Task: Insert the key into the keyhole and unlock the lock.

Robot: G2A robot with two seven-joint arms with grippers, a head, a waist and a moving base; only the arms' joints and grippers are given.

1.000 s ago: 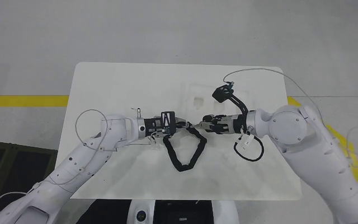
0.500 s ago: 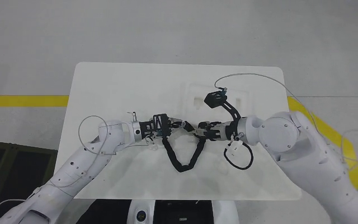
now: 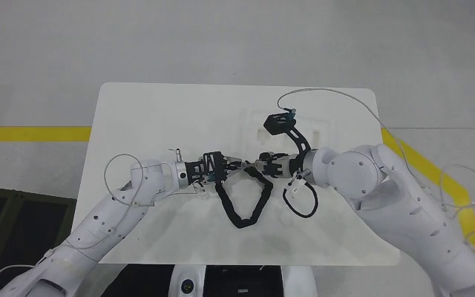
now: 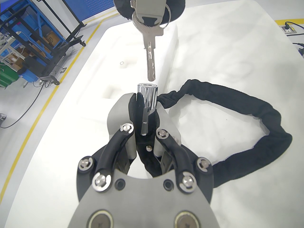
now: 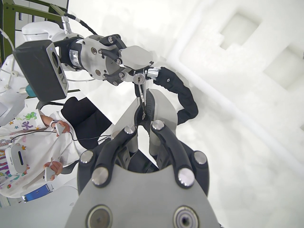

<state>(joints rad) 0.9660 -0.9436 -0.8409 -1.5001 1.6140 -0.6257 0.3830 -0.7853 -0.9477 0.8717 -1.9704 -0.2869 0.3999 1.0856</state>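
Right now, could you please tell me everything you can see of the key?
The key is flat, silver metal with a grooved blade and a thin ring through its bow. The right claw pinches the bow, so the blade points straight at the slotted end of the chrome lock cylinder held in the left claw. Its tip seems just short of the slot, not inserted.
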